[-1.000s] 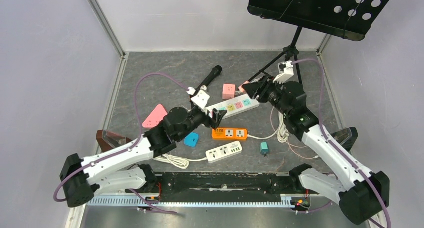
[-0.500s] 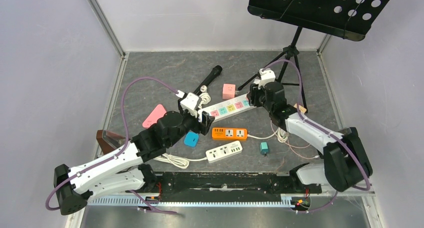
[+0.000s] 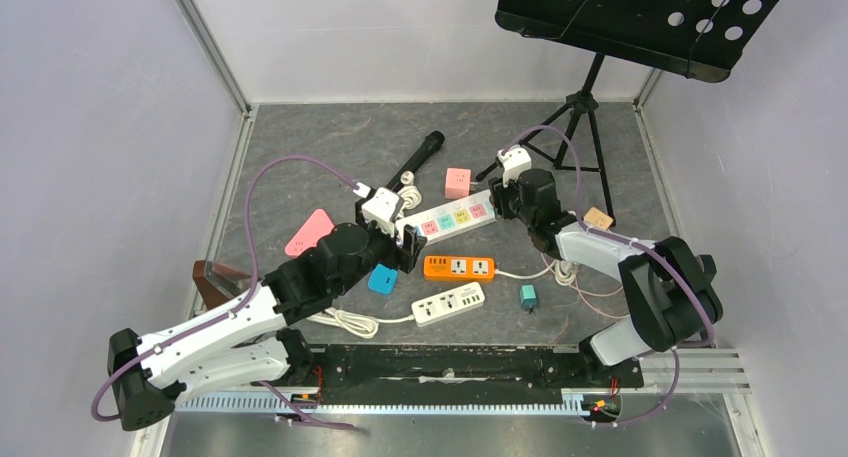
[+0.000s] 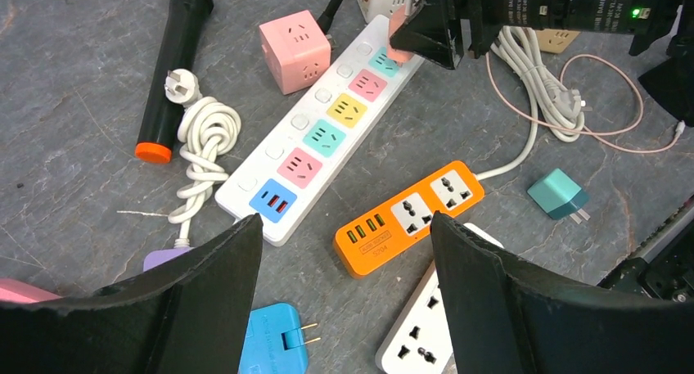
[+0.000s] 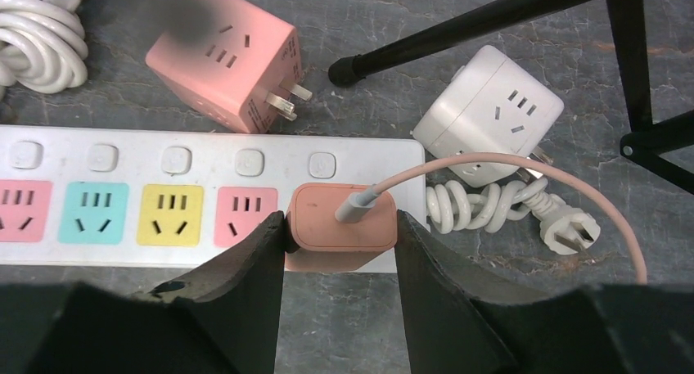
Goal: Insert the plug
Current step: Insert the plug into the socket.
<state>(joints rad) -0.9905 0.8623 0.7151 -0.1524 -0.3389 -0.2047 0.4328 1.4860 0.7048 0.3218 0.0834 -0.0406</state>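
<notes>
A long white power strip [image 3: 450,217] with coloured sockets lies in the middle of the table; it also shows in the left wrist view [image 4: 323,137] and the right wrist view [image 5: 123,157]. My right gripper [image 3: 497,199] is shut on a salmon charger plug [image 5: 342,218] with a pink cable. The plug sits on the strip's end socket, next to the pink socket; I cannot tell how deep it sits. It shows between the fingers in the right wrist view. My left gripper [image 3: 408,245] is open and empty, above the table near the strip's USB end.
An orange strip [image 3: 458,268], a white strip [image 3: 448,304], a blue plug [image 3: 381,279] and a teal plug [image 3: 528,295] lie in front. A pink cube adapter [image 3: 458,183], a microphone [image 3: 418,157] and a music stand's tripod [image 3: 580,107] stand behind. A white cube adapter [image 5: 488,112] lies by the strip's end.
My right gripper has gone down with the plug onto the strip's end socket. My left gripper has drawn back a little to the left.
</notes>
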